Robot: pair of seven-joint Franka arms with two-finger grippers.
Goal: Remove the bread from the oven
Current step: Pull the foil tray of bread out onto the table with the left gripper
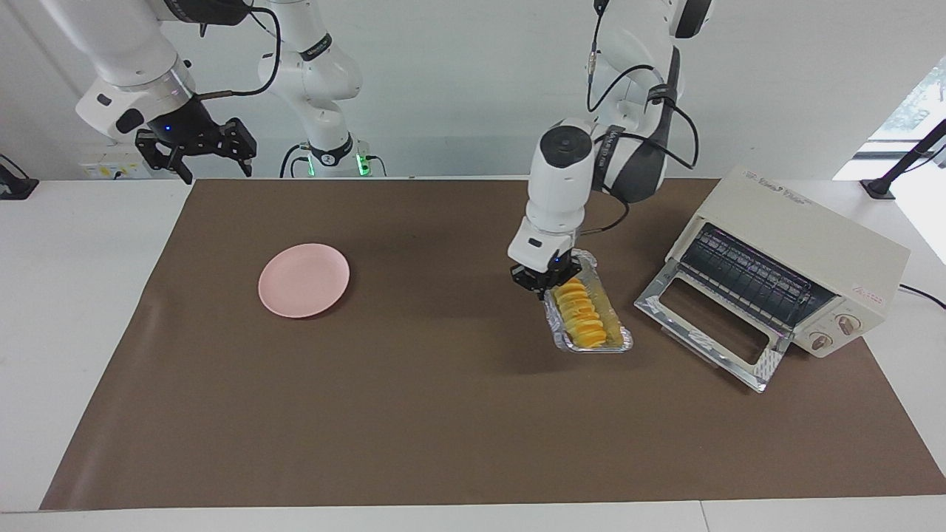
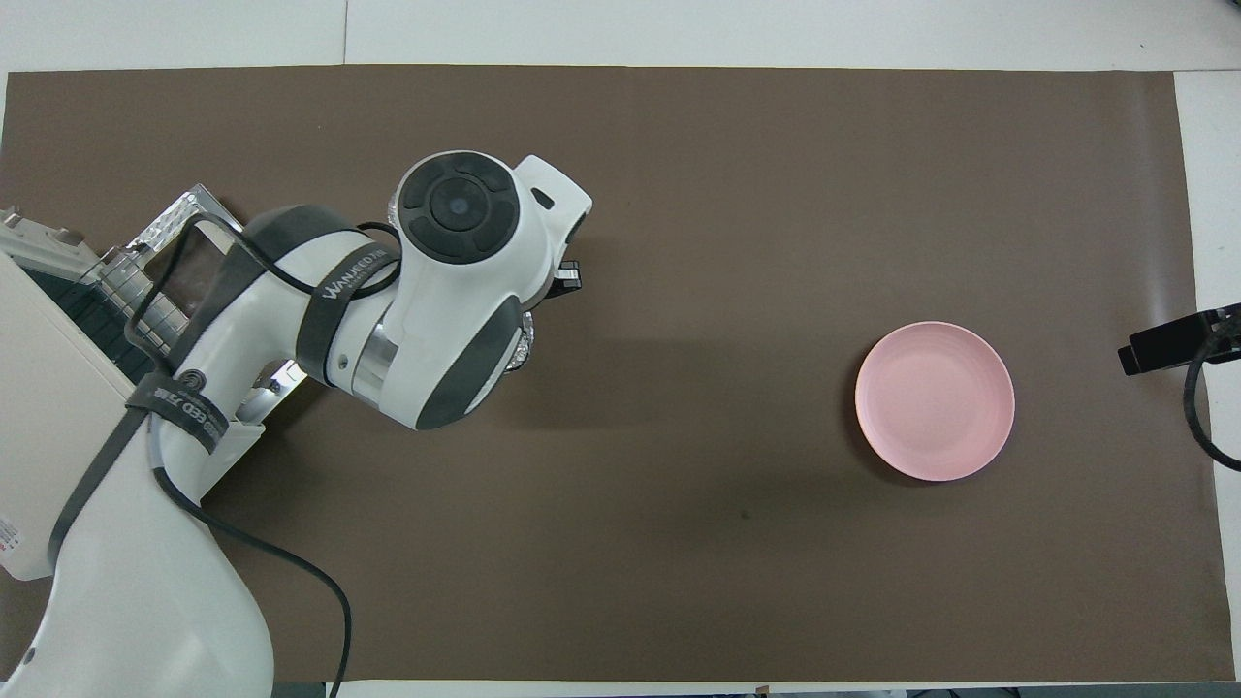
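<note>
— Two arms at the table; where is each gripper?

— The left gripper [image 1: 548, 284] is at the foil tray [image 1: 600, 341], at the tray's end nearer the robots. Its fingers sit at the tray's rim, pinched on the foil there as far as the facing view shows. From overhead the arm's wrist covers nearly all of the tray, and only a bit of crinkled foil [image 2: 525, 341] peeks out beside it.

— And the right one?

— The right gripper [image 1: 196, 159] waits up in the air at the right arm's end, over the mat's edge there. Its fingers are spread, with nothing between them. Overhead, only its dark tip [image 2: 1175, 341] shows at the side.

— Where is the bread?

— The bread [image 1: 579, 312] lies in the tray, lengthwise, its ridged orange-yellow slices in a row. The tray hangs from the left gripper above the brown mat [image 1: 443, 414], just beside the oven's open door, so the bread is out of the oven.

— The oven itself?

— The oven [image 1: 798, 236] stands at the left arm's end of the table. Its glass door [image 1: 713, 325] is dropped flat onto the mat, the wire rack [image 1: 746, 275] inside is bare, and two knobs [image 1: 835, 331] sit at one side of the front.

— Anything else?

— One pink plate [image 1: 304, 280] lies toward the right arm's end, well apart from the tray, with nothing on it.
</note>
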